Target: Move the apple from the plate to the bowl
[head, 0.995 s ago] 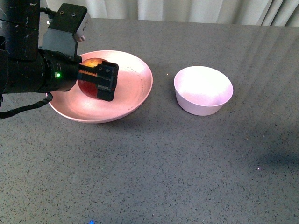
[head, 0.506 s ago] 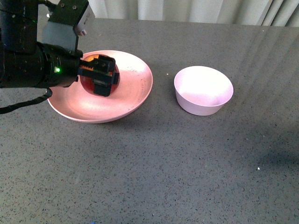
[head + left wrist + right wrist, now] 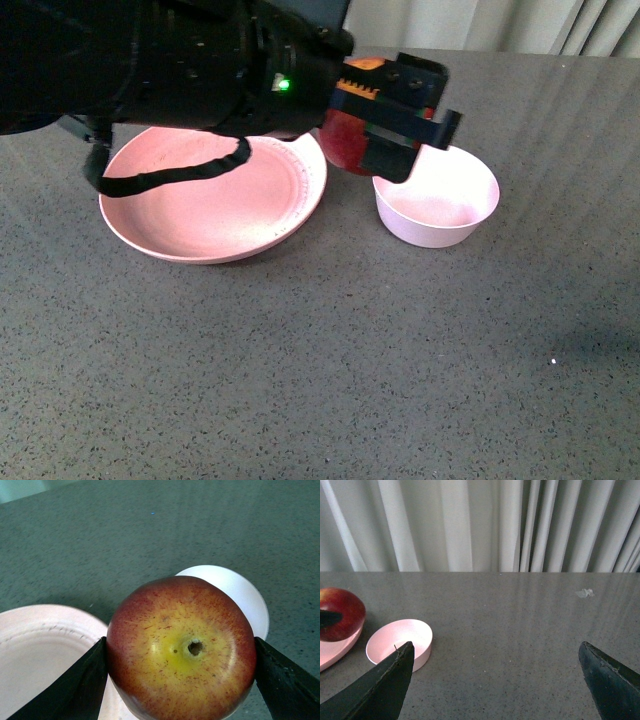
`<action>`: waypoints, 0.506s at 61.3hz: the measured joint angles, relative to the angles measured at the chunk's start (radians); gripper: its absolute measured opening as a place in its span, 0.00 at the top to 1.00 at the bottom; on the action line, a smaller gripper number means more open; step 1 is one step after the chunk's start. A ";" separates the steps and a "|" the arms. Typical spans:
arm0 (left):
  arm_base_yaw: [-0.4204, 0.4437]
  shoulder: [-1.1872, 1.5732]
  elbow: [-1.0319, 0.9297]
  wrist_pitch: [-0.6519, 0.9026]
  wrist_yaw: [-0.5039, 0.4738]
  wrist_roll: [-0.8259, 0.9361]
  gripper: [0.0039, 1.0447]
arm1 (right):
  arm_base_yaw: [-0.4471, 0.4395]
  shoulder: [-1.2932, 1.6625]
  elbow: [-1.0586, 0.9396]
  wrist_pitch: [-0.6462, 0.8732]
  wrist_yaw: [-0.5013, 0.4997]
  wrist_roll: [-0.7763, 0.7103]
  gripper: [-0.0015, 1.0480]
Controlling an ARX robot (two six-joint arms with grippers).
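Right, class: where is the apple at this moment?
In the front view the apple is held aloft in the left jaws, between the plate and the bowl, by the bowl's left rim.

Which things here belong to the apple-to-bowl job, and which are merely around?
Job: glossy dark-red round apple, wide shallow pale-pink plate, small deep pale-pink bowl, left claw gripping the apple.
Bystanders: open right claw, small white scrap on the grey speckled table, pale pleated curtain.
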 joint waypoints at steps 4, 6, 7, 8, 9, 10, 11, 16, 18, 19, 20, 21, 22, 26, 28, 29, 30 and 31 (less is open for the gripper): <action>-0.033 0.010 0.021 -0.005 -0.013 0.000 0.30 | 0.000 0.000 0.000 0.000 0.000 0.000 0.09; -0.050 0.018 0.032 -0.008 -0.020 0.001 0.30 | 0.000 0.000 0.000 0.000 0.000 0.000 0.09; -0.061 0.026 0.040 -0.009 -0.027 0.002 0.30 | 0.000 0.000 0.000 0.000 0.000 0.000 0.09; -0.065 0.029 0.042 -0.009 -0.029 0.002 0.30 | 0.000 0.000 0.000 0.000 0.000 0.000 0.09; -0.072 0.034 0.048 -0.010 -0.034 0.003 0.30 | 0.000 0.000 0.000 0.000 0.000 0.000 0.09; -0.076 0.037 0.050 -0.011 -0.035 0.003 0.30 | 0.000 0.000 0.000 0.000 0.000 0.000 0.09; -0.080 0.041 0.053 -0.011 -0.036 0.004 0.30 | 0.000 0.000 0.000 0.000 0.000 0.000 0.09; -0.099 0.062 0.070 -0.018 -0.041 0.010 0.30 | 0.000 0.000 0.000 0.000 0.000 0.000 0.09; -0.104 0.072 0.079 -0.022 -0.044 0.010 0.30 | 0.000 0.000 0.000 0.000 0.000 0.000 0.09; -0.105 0.076 0.082 -0.024 -0.046 0.010 0.30 | 0.000 0.000 0.000 0.000 0.000 0.000 0.09; -0.106 0.079 0.085 -0.025 -0.049 0.010 0.30 | 0.000 0.000 0.000 0.000 0.000 0.000 0.09; -0.108 0.084 0.093 -0.029 -0.055 0.010 0.30 | 0.000 0.000 0.000 0.000 0.000 0.000 0.09; -0.108 0.088 0.097 -0.030 -0.058 0.010 0.30 | 0.000 0.000 0.000 0.000 0.000 0.000 0.09; -0.110 0.114 0.129 -0.040 -0.071 0.010 0.30 | 0.000 0.000 0.000 0.000 0.000 0.000 0.09; -0.111 0.121 0.137 -0.043 -0.076 0.010 0.30 | 0.000 0.000 0.000 0.000 0.000 0.000 0.09; -0.111 0.127 0.145 -0.046 -0.079 0.010 0.30 | 0.000 0.000 0.000 0.000 0.000 0.000 0.09; -0.111 0.130 0.149 -0.048 -0.080 0.010 0.30 | 0.000 0.000 0.000 0.000 0.000 0.000 0.09; -0.111 0.132 0.153 -0.050 -0.080 0.010 0.30 | 0.000 0.000 0.000 0.000 0.000 0.000 0.09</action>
